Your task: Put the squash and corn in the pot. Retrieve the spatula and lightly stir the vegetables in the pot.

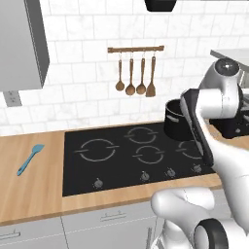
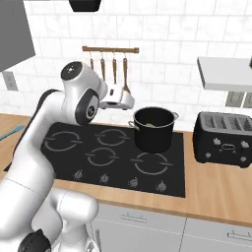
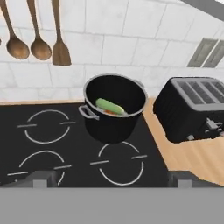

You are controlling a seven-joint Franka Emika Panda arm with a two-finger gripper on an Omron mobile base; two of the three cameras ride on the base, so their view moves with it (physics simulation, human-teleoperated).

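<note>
The black pot (image 3: 114,109) stands on the back right burner of the cooktop, also seen in the right base view (image 2: 154,130) and half behind my arm in the left base view (image 1: 173,118). Inside it lies a long pale green-yellow vegetable (image 3: 109,106) with a bit of orange under it; I cannot tell squash from corn. My gripper (image 3: 112,178) hangs open and empty in the air, up and to the left of the pot, its fingertips (image 3: 41,178) wide apart. The light-blue spatula (image 1: 30,158) lies on the wooden counter left of the cooktop, its tip showing at the edge (image 2: 12,132).
A black toaster (image 2: 224,139) sits on the counter right of the pot. Brown wooden spoons and a turner (image 1: 136,73) hang from a wall rail behind the black cooktop (image 1: 126,155). A grey cabinet (image 1: 22,44) hangs at the upper left.
</note>
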